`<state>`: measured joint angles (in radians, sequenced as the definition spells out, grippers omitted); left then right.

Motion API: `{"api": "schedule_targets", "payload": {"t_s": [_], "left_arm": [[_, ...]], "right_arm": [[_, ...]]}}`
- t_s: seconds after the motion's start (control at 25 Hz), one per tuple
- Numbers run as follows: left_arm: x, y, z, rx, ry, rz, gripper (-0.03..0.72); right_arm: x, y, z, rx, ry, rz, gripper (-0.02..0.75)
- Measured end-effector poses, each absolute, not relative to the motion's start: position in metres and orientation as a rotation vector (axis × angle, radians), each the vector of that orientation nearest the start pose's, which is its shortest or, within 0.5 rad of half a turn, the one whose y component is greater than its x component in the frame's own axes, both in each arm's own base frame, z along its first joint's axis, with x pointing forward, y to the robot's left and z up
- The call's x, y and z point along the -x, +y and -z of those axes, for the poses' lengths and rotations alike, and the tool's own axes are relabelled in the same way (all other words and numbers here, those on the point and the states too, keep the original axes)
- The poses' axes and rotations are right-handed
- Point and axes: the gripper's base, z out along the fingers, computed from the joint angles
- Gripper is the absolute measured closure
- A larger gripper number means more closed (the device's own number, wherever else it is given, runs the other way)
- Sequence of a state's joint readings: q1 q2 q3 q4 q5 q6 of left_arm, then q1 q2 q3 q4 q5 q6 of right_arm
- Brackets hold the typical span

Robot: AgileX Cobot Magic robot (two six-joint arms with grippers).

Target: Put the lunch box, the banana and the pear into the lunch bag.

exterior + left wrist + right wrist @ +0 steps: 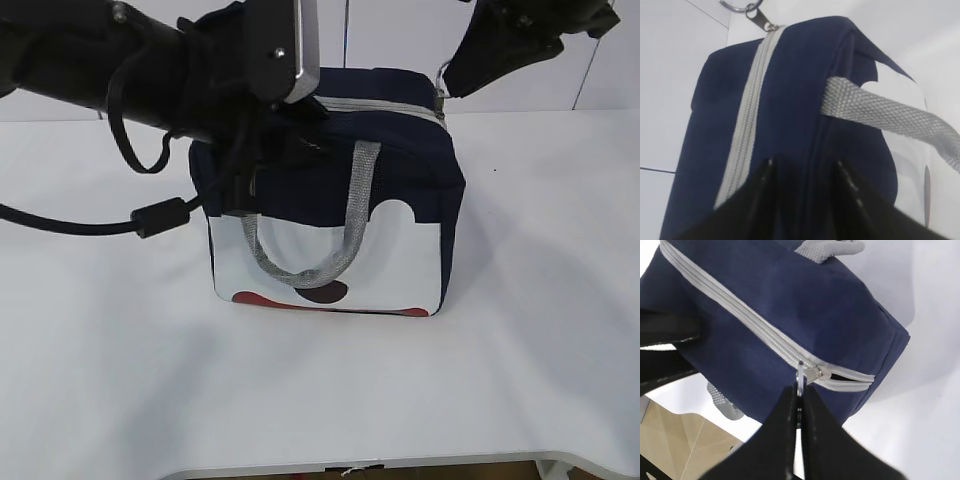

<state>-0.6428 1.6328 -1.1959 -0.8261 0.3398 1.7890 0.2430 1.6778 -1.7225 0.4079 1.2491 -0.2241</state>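
Note:
The navy lunch bag (330,200) stands upright on the white table, its white panel facing me. Its grey zipper (385,106) runs along the top and is closed except for a short gap at the right end (850,376). My left gripper (268,135) reaches in from the left; its jaws (805,162) are closing on the navy fabric at the bag's top left end. My right gripper (446,88) is at the top right corner, shut (799,390) on the metal ring pull (800,374). The lunch box, the banana and the pear are out of view.
The bag's grey strap handle (352,205) hangs down over the front panel. A black cable (160,216) loops from my left arm beside the bag. The table's front edge (350,466) is close at the bottom.

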Motion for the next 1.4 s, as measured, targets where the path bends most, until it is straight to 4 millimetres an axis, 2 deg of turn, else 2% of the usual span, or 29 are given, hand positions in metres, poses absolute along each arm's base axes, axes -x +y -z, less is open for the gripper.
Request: {"api": "schedule_targets", "payload": {"t_s": [0.16,0.24,0.76,1.0,1.4], "left_arm": [[-0.286,-0.241,-0.289,-1.647,1.353,0.051,0.638],[-0.287,-0.241,-0.289,-1.64,1.351,0.037,0.688],[-0.288,-0.24,-0.289,-1.654,1.332,0.0,0.698],[-0.288,-0.24,-0.289,-1.65,1.331,-0.004,0.699],[-0.289,-0.24,-0.29,-1.637,1.33,-0.018,0.699]], "right_arm": [[-0.331,0.115,-0.384,0.512,2.592,-0.543,0.72],[-0.329,0.113,-0.386,0.468,2.606,-0.517,0.72],[-0.328,0.112,-0.388,0.011,2.693,-0.633,0.72],[-0.331,0.102,-0.388,-0.165,2.699,-0.667,0.72],[-0.332,0.096,-0.384,-0.331,2.714,-0.713,0.72]]}}
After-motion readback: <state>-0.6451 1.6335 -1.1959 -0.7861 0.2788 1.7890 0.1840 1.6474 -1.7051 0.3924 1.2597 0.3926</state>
